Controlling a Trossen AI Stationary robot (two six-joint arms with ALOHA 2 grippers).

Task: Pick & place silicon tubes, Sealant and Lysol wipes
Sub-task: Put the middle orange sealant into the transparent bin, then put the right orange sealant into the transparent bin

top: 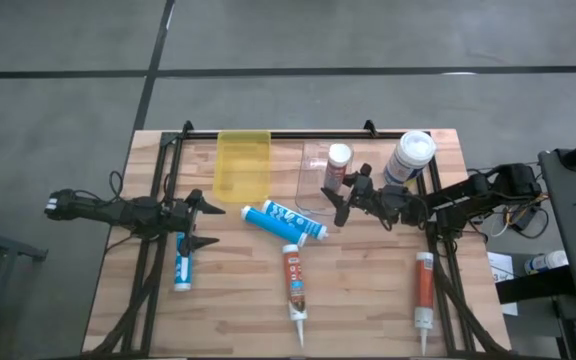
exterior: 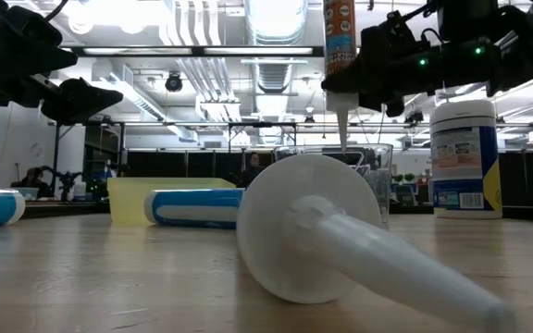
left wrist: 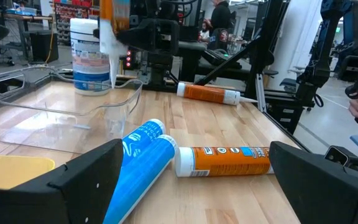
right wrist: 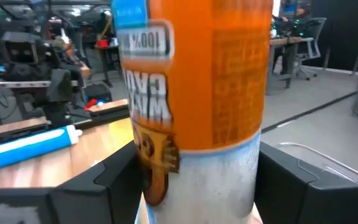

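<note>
We have the right gripper [top: 342, 200] over the clear bin [top: 313, 185] at the back of the table [top: 368, 300], with an orange sealant tube [top: 338, 166] upright between its fingers. In the low view the tube hangs nozzle down, long axis vertical, tip just above the bin's rim. The right wrist view shows the tube body filling the gap between both fingers; we cannot tell whether the grasp is firm or already slackening.

Risk, as we judge it: if the fingers let go from this height, the tube lands on its thin nozzle and may tip over the bin's wall or bounce out. The Lysol wipes [top: 410, 158] stand upright just beside the bin, near the right arm; a swing of the arm could knock the canister over.

The left gripper [top: 206, 222] waits over the left side of the table, fingers spread wide, grasping nothing, with a blue-and-white tube [top: 181, 262] lying just below it.

Other items lie flat: two blue tubes [top: 283, 222] side by side at centre, pointing diagonally; one orange tube [top: 293, 285] and another [top: 424, 290] with nozzles towards the front edge. A yellow bin [top: 242, 163] sits beside the clear one.
</note>
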